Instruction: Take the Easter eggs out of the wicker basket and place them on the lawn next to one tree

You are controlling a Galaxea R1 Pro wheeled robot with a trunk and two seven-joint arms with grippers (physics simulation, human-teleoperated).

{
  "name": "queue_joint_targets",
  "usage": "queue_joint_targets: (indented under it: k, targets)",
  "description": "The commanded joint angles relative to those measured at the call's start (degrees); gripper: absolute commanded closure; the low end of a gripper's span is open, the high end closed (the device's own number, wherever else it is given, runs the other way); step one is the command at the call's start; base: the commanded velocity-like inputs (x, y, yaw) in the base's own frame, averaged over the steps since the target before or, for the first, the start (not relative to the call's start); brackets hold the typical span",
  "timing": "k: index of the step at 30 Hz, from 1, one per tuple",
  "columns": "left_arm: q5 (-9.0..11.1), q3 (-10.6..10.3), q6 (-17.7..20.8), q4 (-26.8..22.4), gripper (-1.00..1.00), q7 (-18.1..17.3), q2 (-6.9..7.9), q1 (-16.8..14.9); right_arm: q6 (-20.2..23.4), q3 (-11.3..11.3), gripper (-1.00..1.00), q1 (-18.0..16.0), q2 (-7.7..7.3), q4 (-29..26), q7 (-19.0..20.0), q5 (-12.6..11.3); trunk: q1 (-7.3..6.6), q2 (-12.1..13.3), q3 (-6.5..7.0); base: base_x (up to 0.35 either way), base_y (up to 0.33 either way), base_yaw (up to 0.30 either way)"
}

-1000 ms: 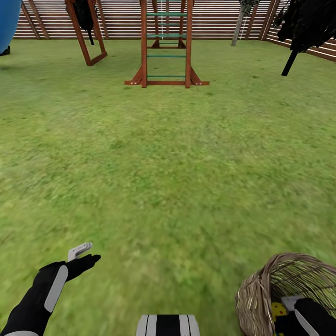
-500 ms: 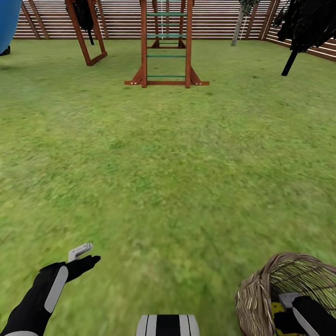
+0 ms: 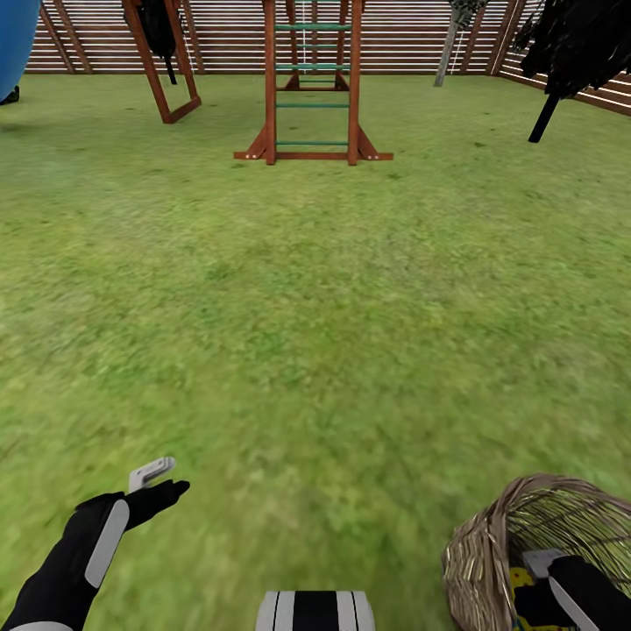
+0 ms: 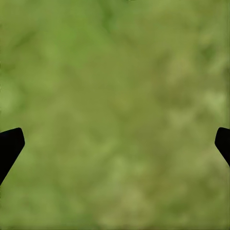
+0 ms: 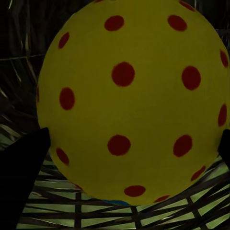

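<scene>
Easter egg (image 5: 132, 100) betw spread R fingers (image 5: 21, 177) in wicker basket (image 3: 491, 548) | L fingers (image 3: 151, 471) spread, empty

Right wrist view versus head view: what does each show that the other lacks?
Right wrist view alone: the red dots on a yellow Easter egg, close between the right tool's fingertips. Head view alone: the left tool open over the lawn, a climbing ladder and the fence. Both: the egg inside the wicker basket.
</scene>
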Motion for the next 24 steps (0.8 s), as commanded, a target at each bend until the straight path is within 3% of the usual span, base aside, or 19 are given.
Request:
queue_joint_targets:
  k: [1, 17, 24]
  targets:
    - [0.38, 0.06, 0.3, -0.09, -1.0, 0.12, 0.03, -0.01, 0.15, 0.16, 1.0, -0.02, -0.05, -0.06, 0.34, 0.04, -0.01, -0.02, -0.04, 0.0, 0.0, 0.0]
    - [0.33, -0.21, 0.3, 0.18, -1.0, 0.12, -0.11, -0.02, 0.4, 0.25, 1.0, -0.02, 0.45, -0.01, 0.38, 0.12, -0.01, -0.02, -0.04, 0.0, 0.0, 0.0]
    - [0.48, -0.23, 0.21, 3.49, -1.0, 0.04, -0.2, -0.01, 0.49, 0.21, 1.0, -0.02, 0.47, -0.01, 0.21, 0.17, -0.19, 0.08, 1.51, 0.0, 0.0, 0.0]
